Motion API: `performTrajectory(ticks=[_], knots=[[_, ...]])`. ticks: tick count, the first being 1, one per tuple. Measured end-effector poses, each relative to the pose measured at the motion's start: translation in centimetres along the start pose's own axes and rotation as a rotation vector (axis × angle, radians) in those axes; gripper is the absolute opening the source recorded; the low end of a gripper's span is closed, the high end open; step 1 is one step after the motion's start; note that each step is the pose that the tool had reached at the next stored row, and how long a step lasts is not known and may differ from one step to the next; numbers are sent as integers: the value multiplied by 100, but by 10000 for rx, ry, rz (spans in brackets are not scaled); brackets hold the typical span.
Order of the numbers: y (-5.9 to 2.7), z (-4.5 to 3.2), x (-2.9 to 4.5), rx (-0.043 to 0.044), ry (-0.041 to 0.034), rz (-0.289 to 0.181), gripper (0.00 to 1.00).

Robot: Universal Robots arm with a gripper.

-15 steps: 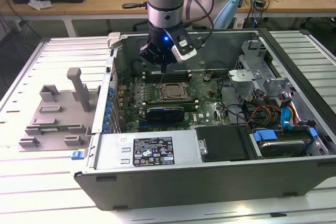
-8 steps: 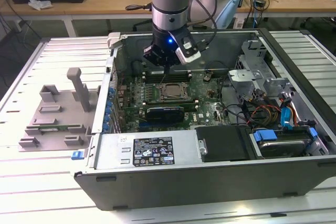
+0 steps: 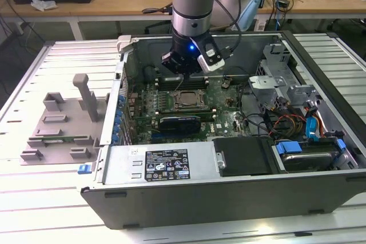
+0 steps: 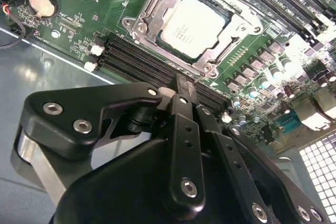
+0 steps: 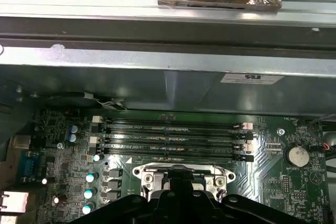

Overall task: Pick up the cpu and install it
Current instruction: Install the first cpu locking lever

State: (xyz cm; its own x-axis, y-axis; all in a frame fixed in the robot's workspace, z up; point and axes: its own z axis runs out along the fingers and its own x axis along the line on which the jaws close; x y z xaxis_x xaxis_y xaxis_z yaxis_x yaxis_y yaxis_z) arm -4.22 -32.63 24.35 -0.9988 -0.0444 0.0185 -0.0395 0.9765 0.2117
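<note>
You see the small square cpu with its dull silver-grey metal top (image 4: 193, 27) already lying in the metal socket frame (image 4: 148, 10) on the green motherboard (image 4: 107, 4), so picking and placing look done. The black gripper (image 4: 180, 81) hangs above it, jaws drawn together, holding nothing.

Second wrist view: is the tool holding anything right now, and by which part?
Nothing is held that shows. The cpu sits flat in its socket, apart from the tool.
</note>
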Motion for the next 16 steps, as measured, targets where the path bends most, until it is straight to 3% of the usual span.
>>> performTrajectory(ticks=[4,7,16], knots=[[1,-2,-1,-1,0,-1,11],[14,-64,0,-1,0,-2,11],[20,-65,33,0,-23,-7,11]])
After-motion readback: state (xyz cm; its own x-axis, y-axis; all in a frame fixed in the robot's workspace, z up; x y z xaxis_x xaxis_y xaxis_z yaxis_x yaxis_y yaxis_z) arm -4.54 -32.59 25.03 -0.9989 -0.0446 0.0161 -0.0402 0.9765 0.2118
